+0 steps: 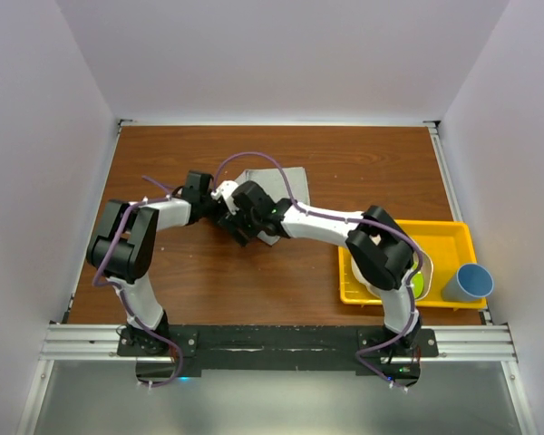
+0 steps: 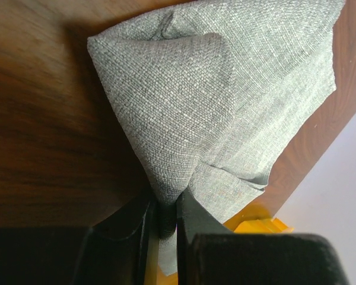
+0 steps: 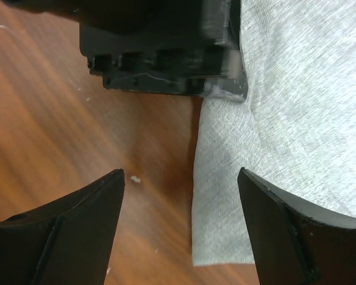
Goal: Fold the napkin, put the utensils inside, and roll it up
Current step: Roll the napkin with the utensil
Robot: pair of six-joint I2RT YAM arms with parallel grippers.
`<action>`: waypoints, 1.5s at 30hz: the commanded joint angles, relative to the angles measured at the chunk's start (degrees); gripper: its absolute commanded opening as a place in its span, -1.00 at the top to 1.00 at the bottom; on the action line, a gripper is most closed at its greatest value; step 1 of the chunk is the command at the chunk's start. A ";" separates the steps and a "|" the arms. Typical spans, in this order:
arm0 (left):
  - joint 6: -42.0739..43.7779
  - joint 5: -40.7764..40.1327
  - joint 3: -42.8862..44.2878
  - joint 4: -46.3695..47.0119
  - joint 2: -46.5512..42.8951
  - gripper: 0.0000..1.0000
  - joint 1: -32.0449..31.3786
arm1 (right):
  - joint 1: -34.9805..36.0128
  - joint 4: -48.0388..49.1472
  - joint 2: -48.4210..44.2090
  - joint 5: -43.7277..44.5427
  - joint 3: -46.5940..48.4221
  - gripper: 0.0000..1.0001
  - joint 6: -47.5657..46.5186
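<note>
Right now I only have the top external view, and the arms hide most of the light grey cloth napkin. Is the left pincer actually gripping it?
Observer: Yes. The left wrist view shows the left pincer shut on a bunched corner of the light grey cloth napkin, which tents up toward it.
Operator: And the other arm?
Observer: The right pincer is wide open and holds nothing. A flat edge of the napkin lies between its fingers on the brown wooden table.
</note>
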 commanded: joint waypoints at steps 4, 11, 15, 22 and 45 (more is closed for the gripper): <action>-4.06 -6.07 2.96 -19.03 1.57 1.00 0.26 | 4.89 17.24 -0.31 18.07 -6.02 -0.61 -6.39; -3.97 -5.11 7.01 -25.36 3.77 1.00 0.17 | 7.18 23.75 3.56 27.03 -7.70 -0.57 -10.52; -3.88 -4.93 7.19 -26.68 3.77 1.00 0.09 | 7.36 26.12 6.63 29.76 -6.65 -0.54 -12.54; -3.53 -5.37 7.10 -27.56 3.68 1.00 0.09 | 7.36 25.07 9.54 31.70 -6.20 -0.25 -12.81; 4.19 1.29 7.98 -21.87 5.00 0.90 1.31 | 4.37 14.88 10.51 20.29 -2.25 1.00 -5.27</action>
